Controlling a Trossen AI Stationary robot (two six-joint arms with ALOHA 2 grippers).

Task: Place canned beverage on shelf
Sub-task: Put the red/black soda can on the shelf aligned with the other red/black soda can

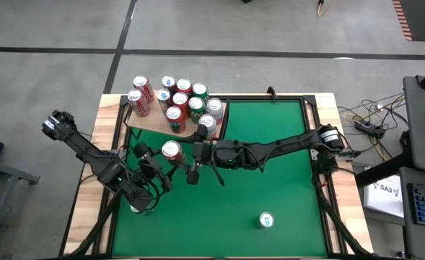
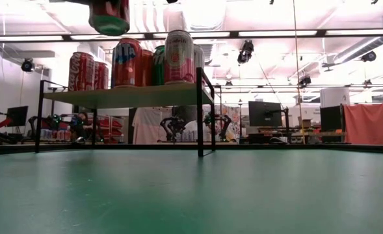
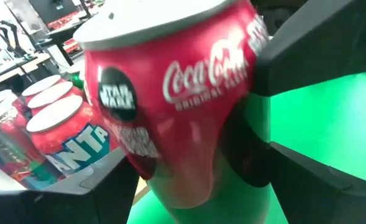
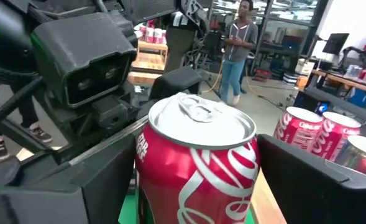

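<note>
- Red cola can (image 1: 171,150): held in the air above the green table (image 1: 270,188), just in front of the shelf (image 1: 149,120); in the low view its underside (image 2: 109,16) hangs near the top edge, above and in front of the shelf board.
- Left gripper (image 1: 161,162): reaches to the can from the left-front; in the left wrist view its dark fingers (image 3: 307,81) flank the can body (image 3: 170,106), but whether they clamp it cannot be told.
- Right gripper (image 1: 187,160): extends across the table from the right, its fingers (image 4: 319,180) on either side of the same can (image 4: 198,168); a firm grip cannot be told.
- Shelf: raised pale board at the table's far left corner, carrying a cluster of upright cans (image 1: 180,101).
- Lone can (image 1: 266,220): rests on the table near its front right, well apart from both arms.
- Person (image 4: 235,46): stands in the room behind.
</note>
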